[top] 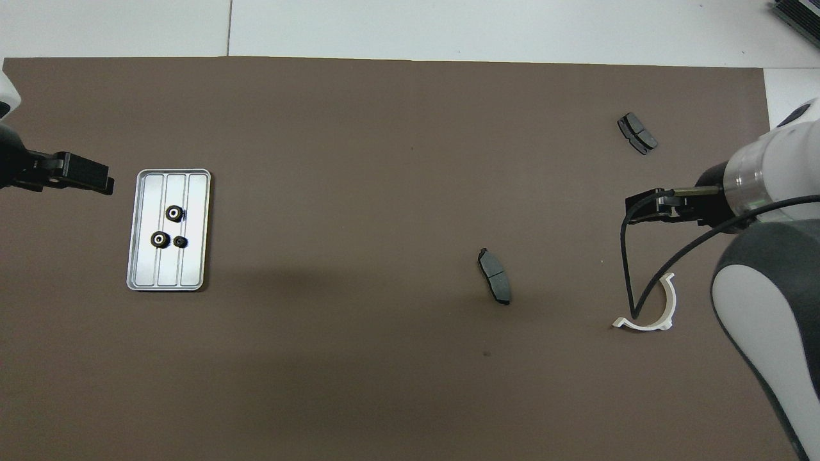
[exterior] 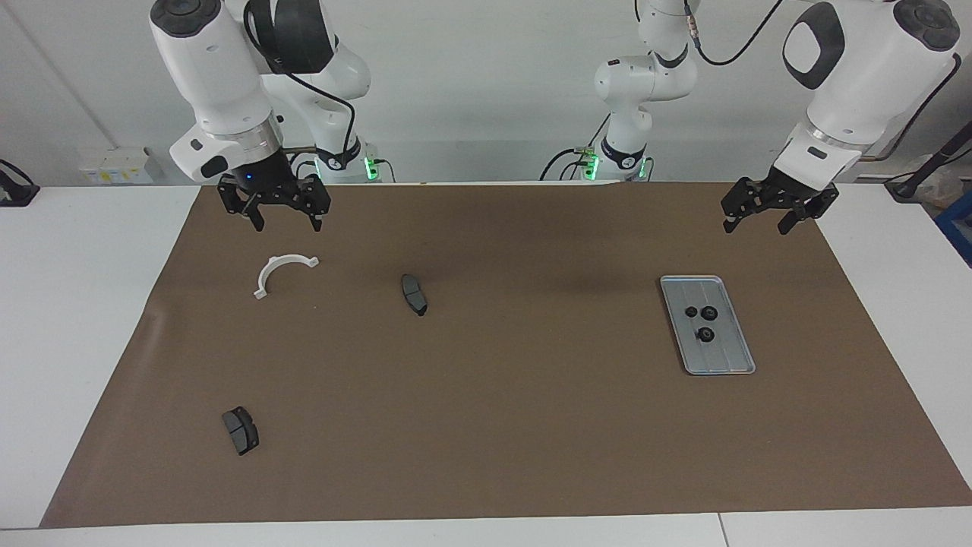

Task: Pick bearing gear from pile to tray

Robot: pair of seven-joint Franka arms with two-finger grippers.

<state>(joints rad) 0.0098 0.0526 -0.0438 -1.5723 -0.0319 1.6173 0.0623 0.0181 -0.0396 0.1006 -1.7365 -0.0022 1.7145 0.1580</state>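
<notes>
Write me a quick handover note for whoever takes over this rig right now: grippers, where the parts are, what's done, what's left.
Left gripper: open, empty, raised near the tray.
Right gripper: open, empty, waiting above the white half-ring bracket.
Done: three black gears lie in the tray.
Left: no loose gears visible on the mat; only two dark curved pads and the bracket remain there. Job looks finished.

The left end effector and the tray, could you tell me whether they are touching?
Apart. In the facing view the left end effector hangs open in the air above the brown mat, with bare mat showing between it and the tray, which is farther from the robots.
</notes>
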